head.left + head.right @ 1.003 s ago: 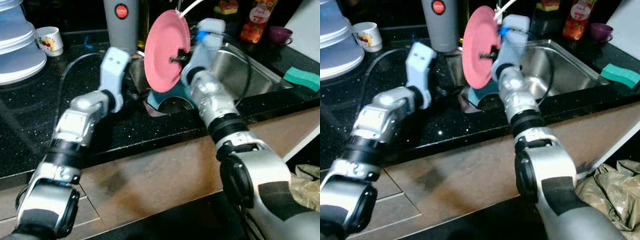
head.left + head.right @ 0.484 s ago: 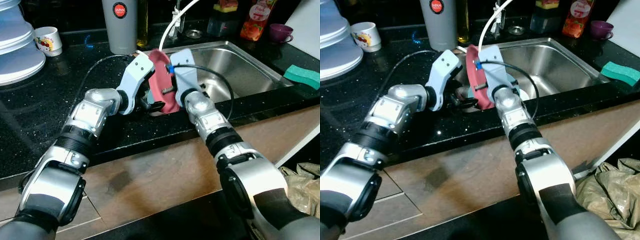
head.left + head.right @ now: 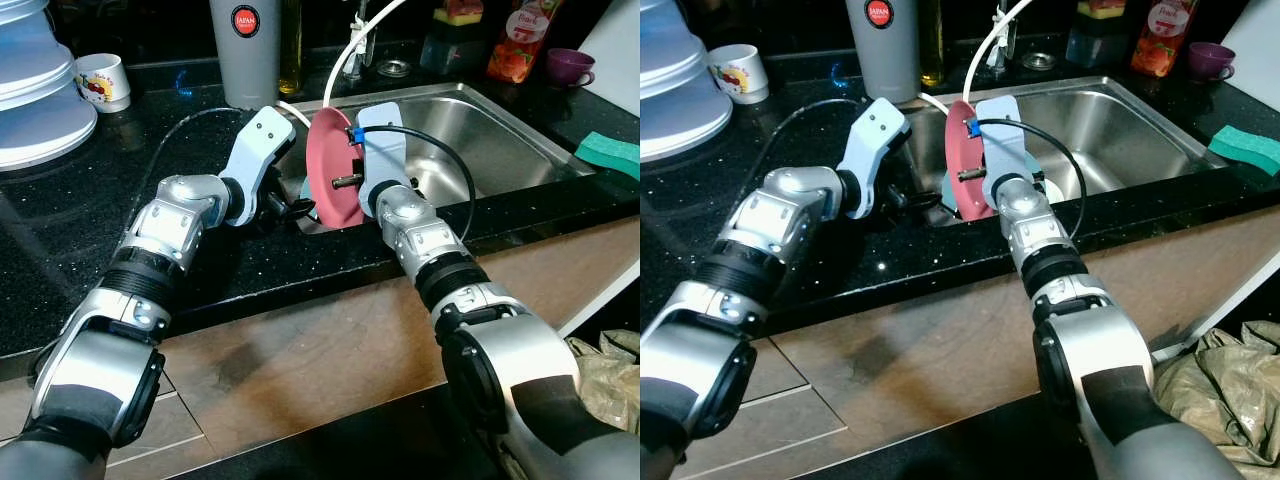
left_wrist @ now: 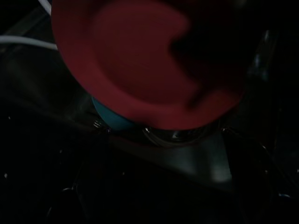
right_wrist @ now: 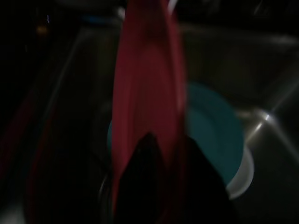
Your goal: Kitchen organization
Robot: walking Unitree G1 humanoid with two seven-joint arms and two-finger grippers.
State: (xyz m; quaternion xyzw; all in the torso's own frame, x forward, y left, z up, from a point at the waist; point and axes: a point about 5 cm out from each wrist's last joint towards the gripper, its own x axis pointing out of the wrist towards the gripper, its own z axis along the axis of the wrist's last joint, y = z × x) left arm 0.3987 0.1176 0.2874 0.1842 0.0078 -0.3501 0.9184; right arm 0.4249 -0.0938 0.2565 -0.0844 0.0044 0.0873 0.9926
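A pink plate (image 3: 328,182) stands on edge over the left end of the steel sink (image 3: 500,125). My right gripper (image 3: 349,181) is shut on its rim, and in the right wrist view its fingers (image 5: 148,184) sit on either side of the plate (image 5: 145,93). Below it in the sink lies a teal plate (image 5: 217,126) on a white dish (image 5: 243,175). My left gripper (image 3: 298,208) hovers at the sink's left edge, just beside the pink plate and apart from it. The left wrist view looks at the plate's face (image 4: 140,60).
A grey canister (image 3: 245,50), a white mug (image 3: 103,80) and a stack of pale plates (image 3: 40,100) stand on the black counter at the back left. A white hose (image 3: 352,45) arcs over the sink. A green sponge (image 3: 608,155), purple cup (image 3: 570,68) and bottle (image 3: 520,40) are right.
The right gripper brought the pink plate down from high above the counter into the sink's left end. The left gripper swung in toward the plate, then drew back slightly.
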